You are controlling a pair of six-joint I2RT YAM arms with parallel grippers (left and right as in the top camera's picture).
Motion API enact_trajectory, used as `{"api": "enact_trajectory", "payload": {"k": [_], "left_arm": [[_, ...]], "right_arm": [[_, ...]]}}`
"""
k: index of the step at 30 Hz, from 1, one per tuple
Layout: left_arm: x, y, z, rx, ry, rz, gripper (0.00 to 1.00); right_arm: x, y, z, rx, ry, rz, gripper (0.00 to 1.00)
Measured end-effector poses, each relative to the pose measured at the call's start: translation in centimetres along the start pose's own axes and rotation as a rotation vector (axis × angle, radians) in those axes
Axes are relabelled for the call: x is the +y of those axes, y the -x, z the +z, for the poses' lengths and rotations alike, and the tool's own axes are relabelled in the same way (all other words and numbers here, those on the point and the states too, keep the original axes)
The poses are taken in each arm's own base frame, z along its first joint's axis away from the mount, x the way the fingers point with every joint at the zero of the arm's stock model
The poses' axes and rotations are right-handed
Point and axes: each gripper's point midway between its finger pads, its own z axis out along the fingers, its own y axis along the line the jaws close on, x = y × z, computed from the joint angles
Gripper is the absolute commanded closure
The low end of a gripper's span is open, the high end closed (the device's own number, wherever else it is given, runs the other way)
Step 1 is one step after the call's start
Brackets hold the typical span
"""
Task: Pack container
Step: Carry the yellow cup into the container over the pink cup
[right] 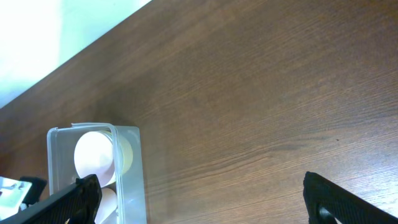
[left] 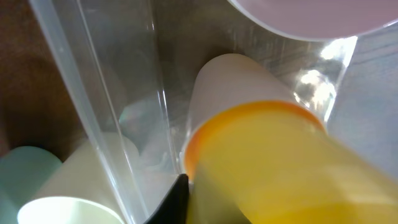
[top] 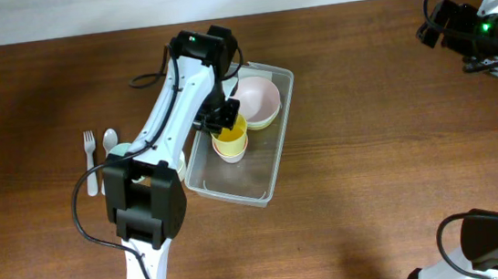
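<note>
Left arm (top: 166, 113) is stretching from 7 o'clock over the container (top: 249, 176) | left gripper (top: 226, 121) is clamping the yellow cup (top: 232, 140) inside it | right gripper (right: 200, 190) is hovering at 2 o'clock, jaws spread apart.

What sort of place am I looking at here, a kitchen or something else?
Likely a robotics lab bench, not a kitchen: a left arm and a right arm stand at a wooden table, with pastel bowls in a clear container.
</note>
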Motion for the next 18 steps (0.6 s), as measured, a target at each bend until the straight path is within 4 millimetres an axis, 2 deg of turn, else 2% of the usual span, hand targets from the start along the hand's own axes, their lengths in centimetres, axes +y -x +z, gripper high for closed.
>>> {"api": "enact_trajectory", "payload": {"k": [2,7,13,18], "left_arm": [[0.1,0.1,0.2,-0.002,0.004,-0.002,0.64],[0.3,-0.2,-0.5,0.005,0.015,0.002,0.64],[1.7,-0.6,-4.3,-0.035,0.066,-0.011,0.64],[4.5,-1.1,-7.2,-0.107,0.084,-0.072,0.64]], "right_arm": [[0.0,0.0,0.0,0.0,0.0,0.0,0.01],[0.0,0.0,0.0,0.0,0.0,0.0,0.01],[0.0,0.0,0.0,0.0,0.0,0.0,0.01],[0.0,0.0,0.0,0.0,0.0,0.0,0.01]]}}
